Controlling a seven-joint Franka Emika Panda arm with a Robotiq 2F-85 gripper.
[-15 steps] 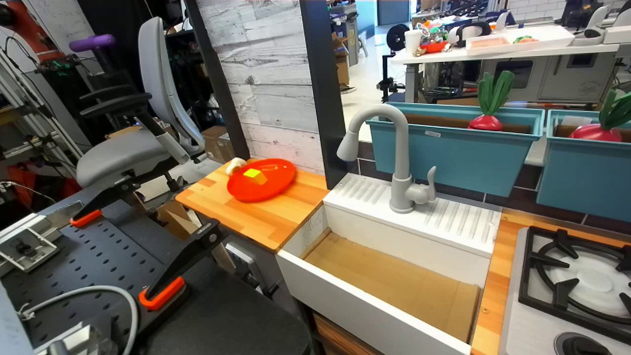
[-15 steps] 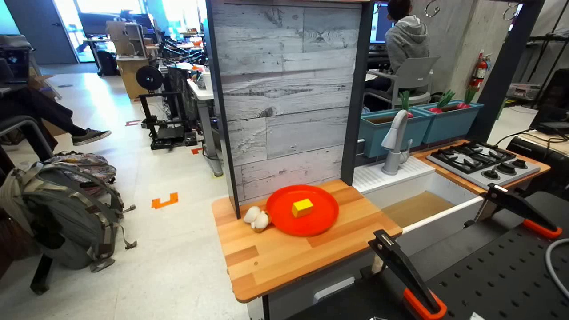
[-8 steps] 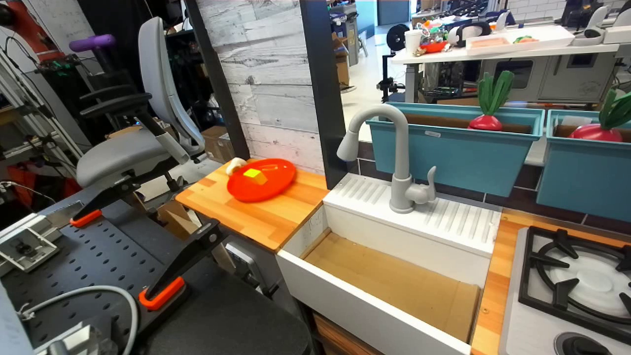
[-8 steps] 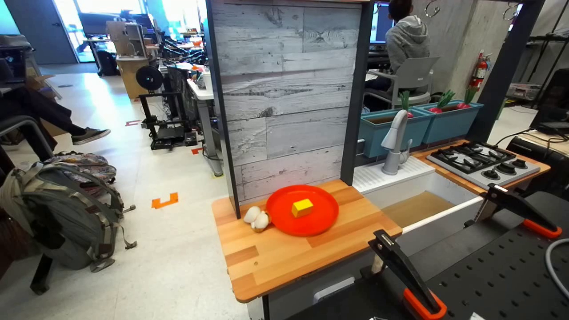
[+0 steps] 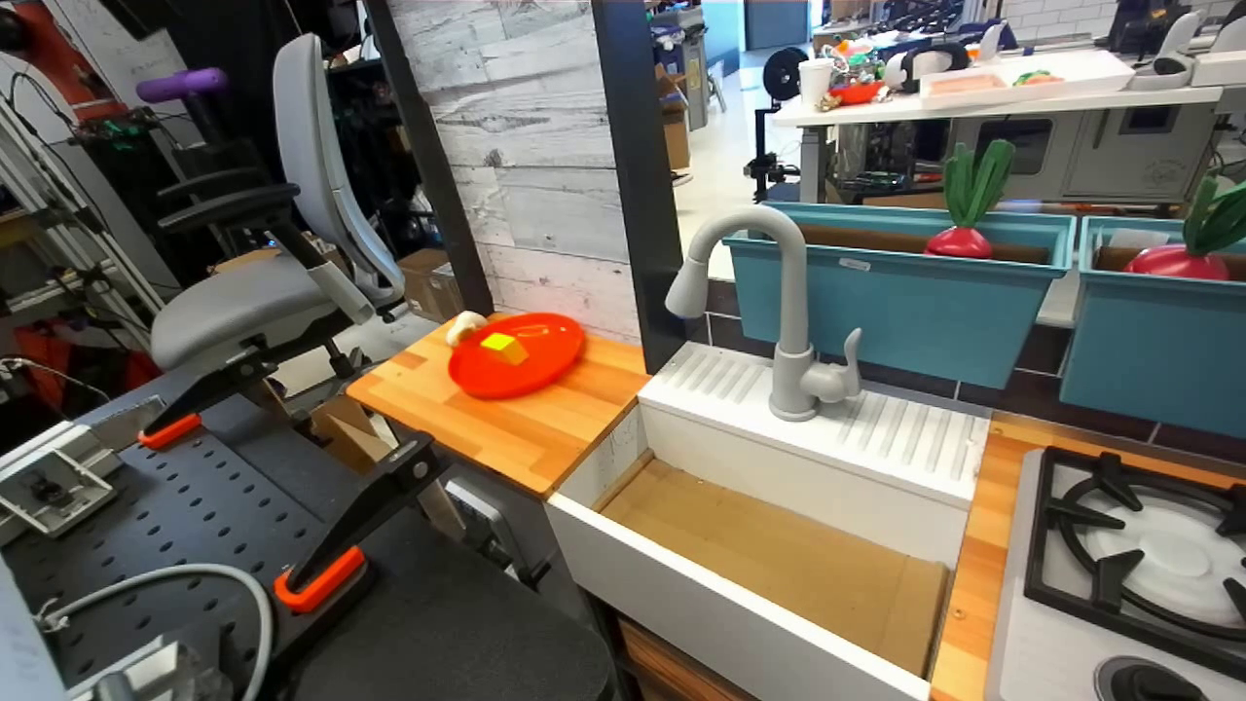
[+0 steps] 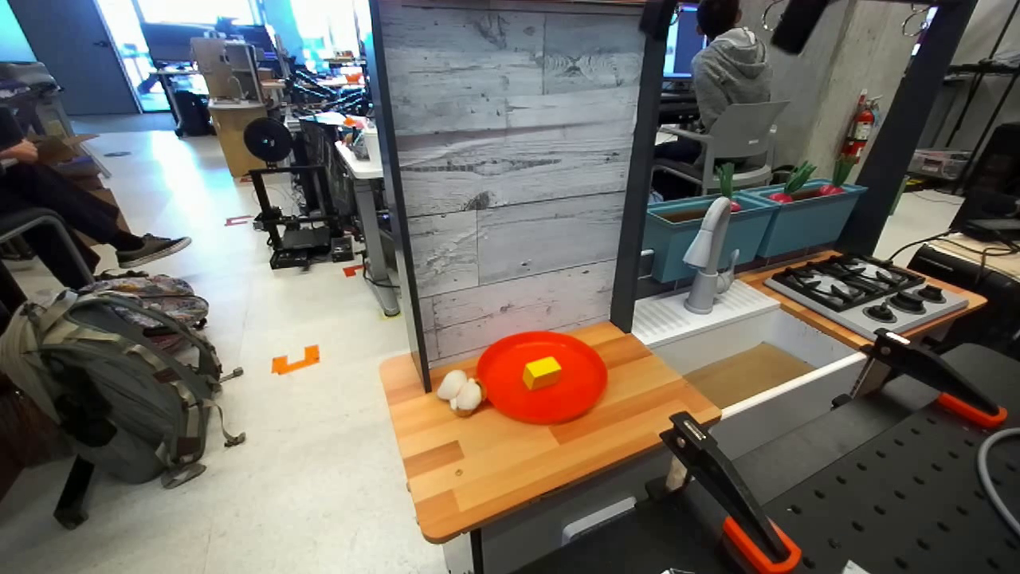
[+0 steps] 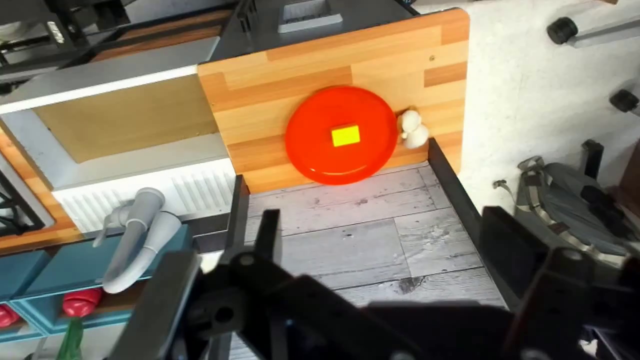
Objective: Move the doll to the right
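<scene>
The end effector (image 7: 387,227) is spread, empty. No doll is recognisable; if the white toy (image 7: 415,135) on the desk (image 6: 510,470) is meant, grasping could bump the red plate (image 7: 312,137) just beside it.

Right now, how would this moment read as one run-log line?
gripper: open, holding nothing | yellow block: on red plate | white bulbs: beside red plate | doll: not seen

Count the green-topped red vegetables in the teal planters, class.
3 in an exterior view: one vegetable in the nearer planter, a second vegetable and a third vegetable in the farther planter. More may be hidden.
</scene>
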